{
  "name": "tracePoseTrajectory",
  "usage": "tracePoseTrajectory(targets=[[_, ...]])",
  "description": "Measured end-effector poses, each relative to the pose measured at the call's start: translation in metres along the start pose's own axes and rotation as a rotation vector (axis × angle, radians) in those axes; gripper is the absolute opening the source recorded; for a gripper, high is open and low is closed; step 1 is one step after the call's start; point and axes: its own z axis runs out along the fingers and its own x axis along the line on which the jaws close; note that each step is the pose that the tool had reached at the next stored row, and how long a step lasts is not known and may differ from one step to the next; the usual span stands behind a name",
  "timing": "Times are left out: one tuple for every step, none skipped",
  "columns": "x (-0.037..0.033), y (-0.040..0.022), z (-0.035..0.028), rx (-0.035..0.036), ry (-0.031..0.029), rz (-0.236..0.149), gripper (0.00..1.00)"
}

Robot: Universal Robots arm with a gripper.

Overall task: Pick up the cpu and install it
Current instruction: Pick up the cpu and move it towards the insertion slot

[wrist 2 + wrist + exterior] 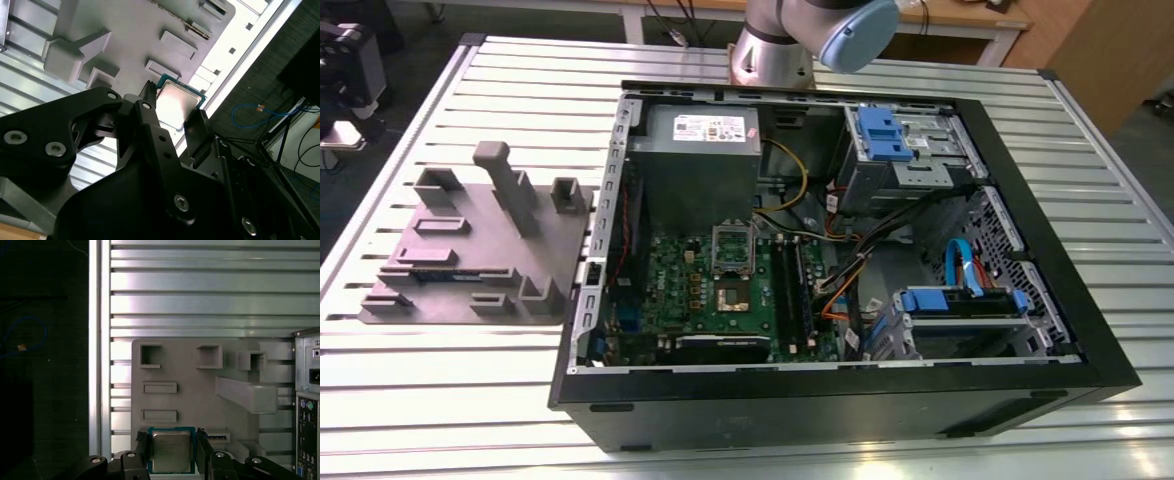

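Exterior view overlooks the table (454, 400) from above; both wrist views share the tray (200, 390) (125, 20).

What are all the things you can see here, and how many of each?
cpu: one, silvery with green edge, between the jaws, above the tray.
tray: one, grey, on the table, at the exterior view's left of the case.
computer case: one, black, open, on the table.
circuit board: one, green, inside the case.
metal box: one, grey, white label, inside the case.
table: one, silver slats.
arm: one, silver, at the case's far side.
gripper: one, black, jaws shut on the cpu.
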Motion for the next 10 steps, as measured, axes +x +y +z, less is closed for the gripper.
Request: tracePoseTrajectory(targets=[[-0.0002,0.0000,0.0000,-0.0001,-0.0001,0.000,0.47],[-0.0004,0.0000,0.0000,0.0000,-0.0001,0.000,0.47],[-0.0007,0.0000,0.0000,0.0000,0.0000,0.000,0.47],[-0.0010,0.0000,-0.0001,0.0001,0.0001,0.000,0.47],[-0.0013,0.0000,0.0000,0.0000,-0.0001,0.000,0.47],[-0.0016,0.0000,0.0001,-0.0001,-0.0001,0.000,0.47],[-0.0017,0.0000,0.0001,0.0000,-0.0001,0.000,0.47],[-0.0020,0.0000,0.0001,0.0000,0.0000,0.000,0.47],[-0.0021,0.0000,0.0000,0.0000,0.0000,0.000,0.47],[-0.0021,0.0000,0.0000,0.0000,0.0000,0.000,0.47]])
